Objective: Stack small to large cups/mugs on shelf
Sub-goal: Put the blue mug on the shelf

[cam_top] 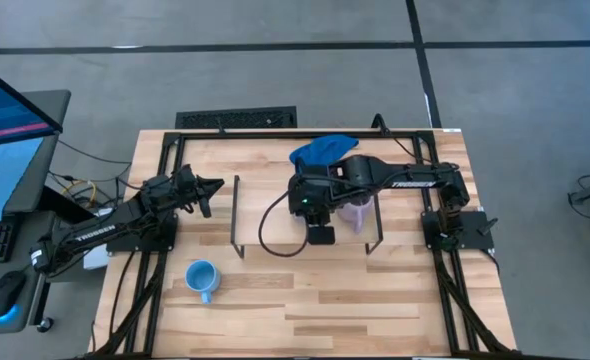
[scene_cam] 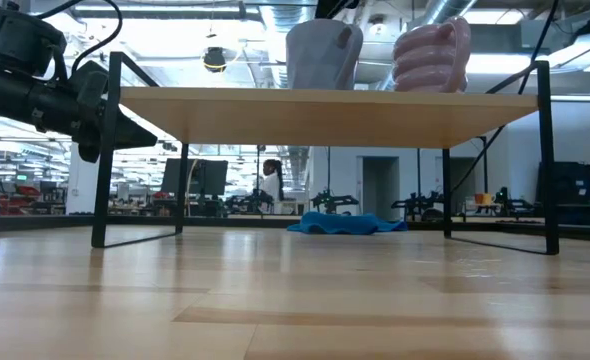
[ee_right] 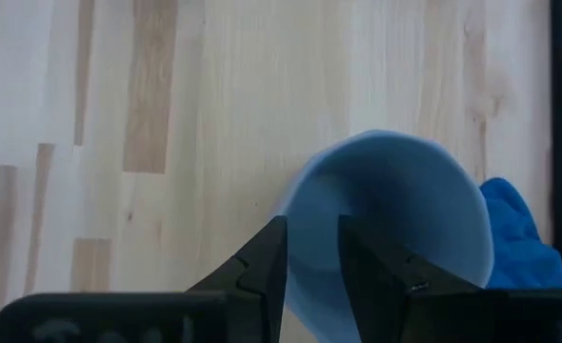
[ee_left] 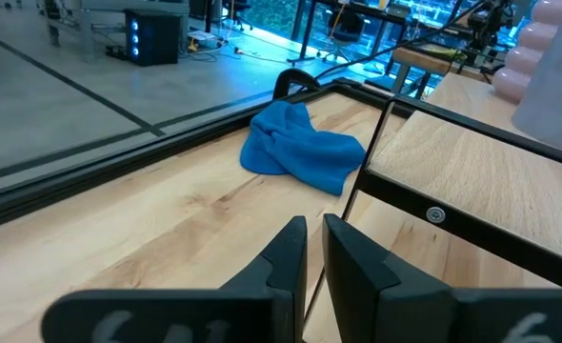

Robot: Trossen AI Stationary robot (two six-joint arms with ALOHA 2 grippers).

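Shelf point(cam_top: 275, 215) carried the grey-blue mug point(scene_cam: 322, 55) beside the lilac mug point(scene_cam: 433, 54), the right gripper point(ee_right: 311, 262) straddling the grey-blue mug's rim, while the left gripper point(ee_left: 313, 250), nearly closed and empty, hovered off the shelf's left end near the sky-blue mug point(cam_top: 201, 278) on the table point(cam_top: 375, 310).

From overhead you see the right arm covering the grey-blue mug point(cam_top: 318, 208) almost wholly and overlapping the lilac mug point(cam_top: 355, 212). At bench height, the shelf point(scene_cam: 325, 103) board hides both mugs' bases, but their rims are within the picture. In the right wrist view, the right end effector point(ee_right: 311, 250) masks part of the mug's rim. The distant person point(scene_cam: 272, 182) is too small to describe.
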